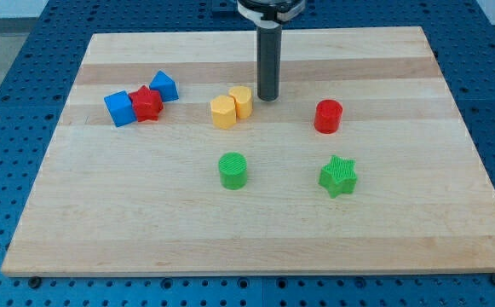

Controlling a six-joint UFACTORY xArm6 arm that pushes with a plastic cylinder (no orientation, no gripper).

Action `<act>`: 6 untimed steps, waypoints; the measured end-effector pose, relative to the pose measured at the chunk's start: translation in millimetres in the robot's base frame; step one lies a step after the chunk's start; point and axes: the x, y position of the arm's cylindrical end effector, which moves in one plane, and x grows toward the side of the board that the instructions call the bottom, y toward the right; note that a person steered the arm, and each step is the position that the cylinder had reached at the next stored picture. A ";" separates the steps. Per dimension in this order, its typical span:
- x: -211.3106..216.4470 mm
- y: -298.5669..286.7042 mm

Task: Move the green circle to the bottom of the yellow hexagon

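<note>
The blue cube (120, 108), red star (147, 103) and blue triangle (164, 86) are sitting at the view's left. The yellow hexagon (223, 112) is touching a second yellow block (241, 101). The green circle (233, 170) is lying below it already, a bit apart; it is round, with no long side. My tip (268, 98) has no fingers and is standing up and right of the circle. The red cylinder (328, 116) and green star (338, 176) are waiting on the right.
</note>
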 end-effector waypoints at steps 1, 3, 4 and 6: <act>6.3 -14.8; 22.0 -40.9; 27.5 -47.6; 115.9 -42.3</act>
